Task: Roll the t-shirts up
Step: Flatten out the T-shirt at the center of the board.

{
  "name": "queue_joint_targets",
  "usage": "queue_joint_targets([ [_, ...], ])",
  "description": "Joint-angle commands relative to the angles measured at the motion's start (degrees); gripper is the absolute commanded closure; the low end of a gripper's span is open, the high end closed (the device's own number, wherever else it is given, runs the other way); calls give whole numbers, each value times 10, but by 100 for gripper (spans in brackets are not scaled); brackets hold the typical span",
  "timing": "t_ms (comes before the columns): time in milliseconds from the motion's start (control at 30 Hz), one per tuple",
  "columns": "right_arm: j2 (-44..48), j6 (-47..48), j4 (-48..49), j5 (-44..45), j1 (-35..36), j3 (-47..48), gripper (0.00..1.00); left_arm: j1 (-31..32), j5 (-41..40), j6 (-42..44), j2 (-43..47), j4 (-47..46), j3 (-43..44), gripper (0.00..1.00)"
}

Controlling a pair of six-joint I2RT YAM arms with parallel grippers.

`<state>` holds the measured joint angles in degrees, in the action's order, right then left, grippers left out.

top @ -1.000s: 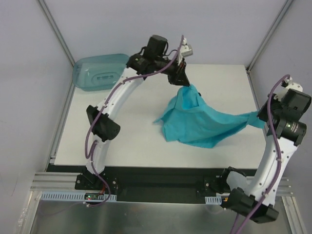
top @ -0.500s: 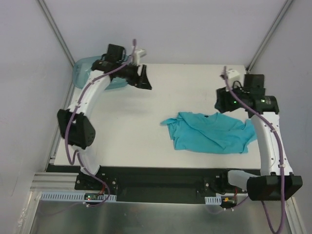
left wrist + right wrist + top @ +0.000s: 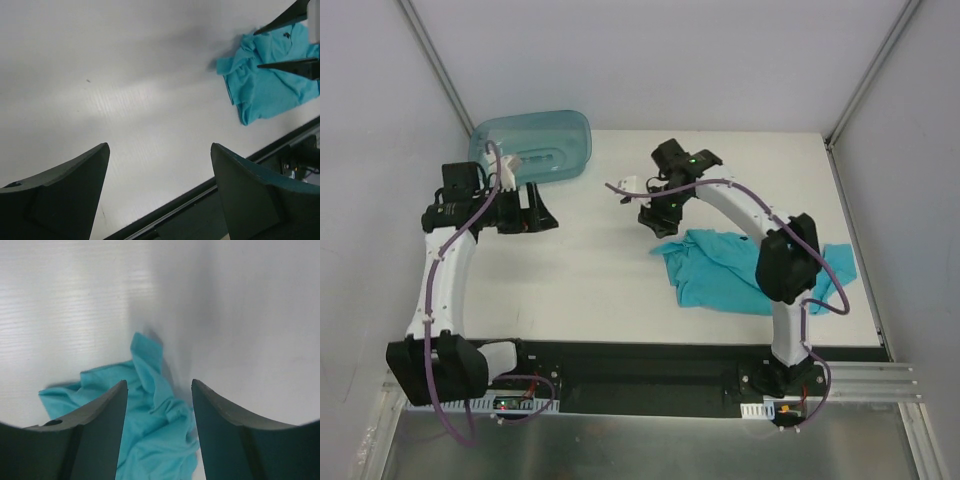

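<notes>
- The flat white rectangular table [image 3: 610, 290] carries everything, with the two arm bases along its near edge.
- The right white-and-black arm [image 3: 750, 215] reaches up from its base and bends left over the cloth. The left white-and-black arm [image 3: 445, 270] stands along the table's left side.
- The plain turquoise-teal short-sleeved t-shirt of thin soft fabric [image 3: 710, 270] lies on the right half of the table, towards the near edge. It is crumpled and unrolled, with loose folds and creases, and one pointed flap sticks out at its far-left corner. The left wrist view shows it as a rumpled patch well off to the side [image 3: 265, 85].
- The translucent blue-green rigid plastic bin [image 3: 535, 145] sits at the far-left corner, well apart from the t-shirt. Nothing lies in it.
- The right gripper [image 3: 655, 215] hangs at the t-shirt's far-left edge. Its dark fingers are spread apart with nothing gripped, and cloth shows below the gap [image 3: 157, 435]. They do not touch the cloth.
- The left gripper [image 3: 535, 210] sits near the bin over bare table, its fingers [image 3: 65, 195] spread wide and empty.
</notes>
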<state>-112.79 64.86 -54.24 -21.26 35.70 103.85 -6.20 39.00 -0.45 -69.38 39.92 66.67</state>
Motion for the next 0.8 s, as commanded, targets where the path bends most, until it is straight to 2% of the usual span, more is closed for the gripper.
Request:
queue_joint_targets([
  [0, -67, 84, -58, 28, 36, 87, 43, -60, -5, -21, 86, 0, -42, 18],
  [233, -115, 128, -126, 60, 66, 128, 43, -115, 16, -32, 169, 1, -102, 17],
  [367, -103, 134, -107, 78, 72, 73, 43, -127, 24, -38, 179, 0, -110, 18],
  [767, -148, 105, -63, 111, 86, 71, 48, -140, 35, -45, 162, -5, -101, 18],
])
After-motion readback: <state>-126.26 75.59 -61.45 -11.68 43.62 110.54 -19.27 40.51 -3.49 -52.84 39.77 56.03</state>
